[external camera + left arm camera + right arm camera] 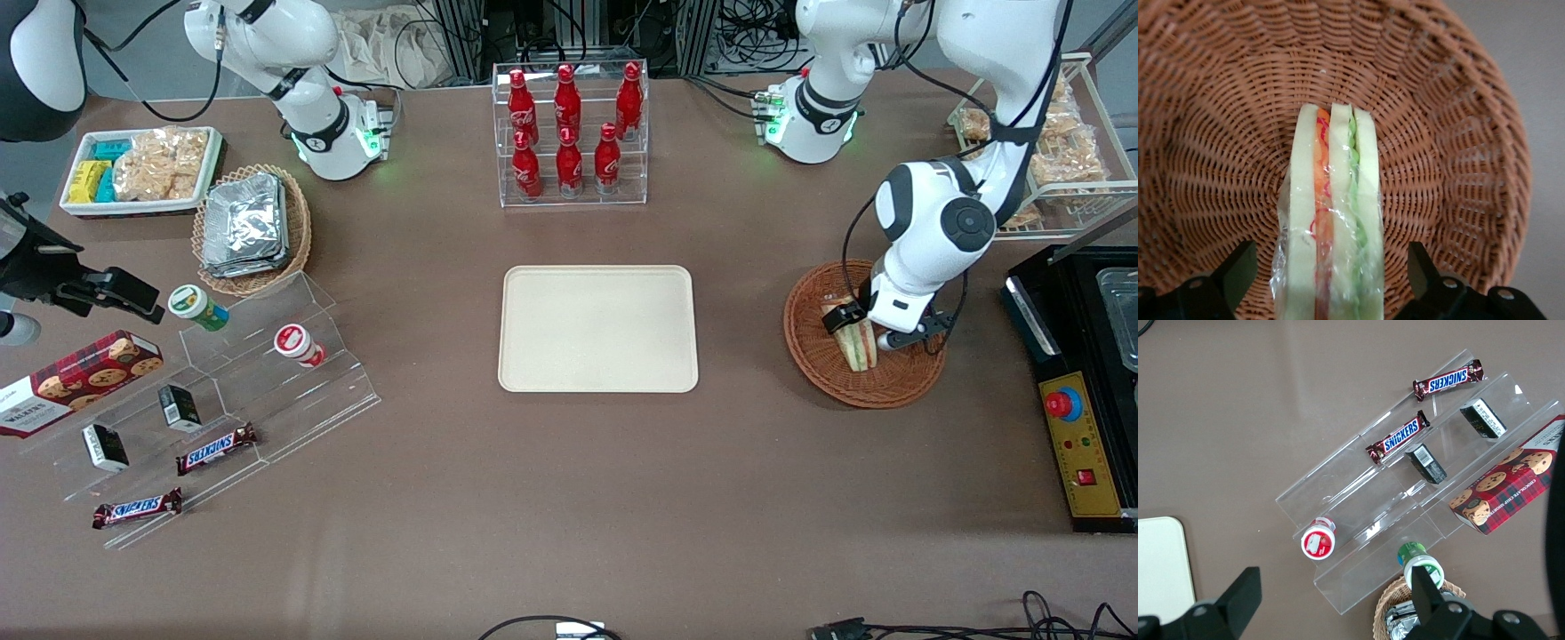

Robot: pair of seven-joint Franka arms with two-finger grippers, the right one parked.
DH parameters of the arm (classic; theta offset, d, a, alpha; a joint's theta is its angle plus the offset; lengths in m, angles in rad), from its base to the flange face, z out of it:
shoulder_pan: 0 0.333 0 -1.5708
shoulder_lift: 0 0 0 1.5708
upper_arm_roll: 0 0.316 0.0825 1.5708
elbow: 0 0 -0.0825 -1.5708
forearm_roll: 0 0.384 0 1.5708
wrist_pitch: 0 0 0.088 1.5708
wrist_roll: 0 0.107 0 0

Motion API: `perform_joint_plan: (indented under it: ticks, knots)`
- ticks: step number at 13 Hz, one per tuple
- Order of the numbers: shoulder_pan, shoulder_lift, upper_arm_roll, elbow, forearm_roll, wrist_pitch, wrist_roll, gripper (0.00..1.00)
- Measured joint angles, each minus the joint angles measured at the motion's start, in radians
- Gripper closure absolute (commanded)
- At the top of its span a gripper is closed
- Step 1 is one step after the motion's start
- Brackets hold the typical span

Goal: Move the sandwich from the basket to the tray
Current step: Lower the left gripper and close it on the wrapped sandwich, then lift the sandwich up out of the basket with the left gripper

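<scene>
Wrapped in clear film, the sandwich (1331, 220) stood on edge between the spread fingers (1238, 270) of the gripper (861, 329), not yet pinched, inside the basket (805, 342) beneath it. Nothing was moved yet: grasp, lift and carry remained. The tray (597, 328) lay bare, well apart toward the parked arm, with open table between.

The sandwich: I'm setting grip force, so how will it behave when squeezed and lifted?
The sandwich is probably soft: bread layers could compress or splay. Its clear wrap looks slippery. The open gripper straddles it in the basket; likely light.
</scene>
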Motion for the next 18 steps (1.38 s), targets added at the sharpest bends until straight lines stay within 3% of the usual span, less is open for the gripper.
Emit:
perform_joint_plan:
  ticks: [1, 2, 3, 8, 12, 15, 18]
  knots:
    - [0.000, 0.004, 0.000, 0.000, 0.000, 0.000, 0.000, 0.61]
    - [0.000, 0.004, 0.000, 0.000, 0.000, 0.000, 0.000, 0.86]
    - [0.000, 0.004, 0.000, 0.000, 0.000, 0.000, 0.002, 0.99]
    - [-0.001, -0.027, 0.000, 0.010, 0.000, -0.045, 0.008, 0.98]
    - [-0.002, -0.216, -0.003, 0.098, 0.002, -0.369, 0.012, 0.97]
    - [-0.002, -0.311, -0.003, 0.349, 0.007, -0.766, 0.030, 0.95]
    - [-0.019, -0.280, -0.011, 0.672, 0.008, -1.082, 0.043, 0.95]
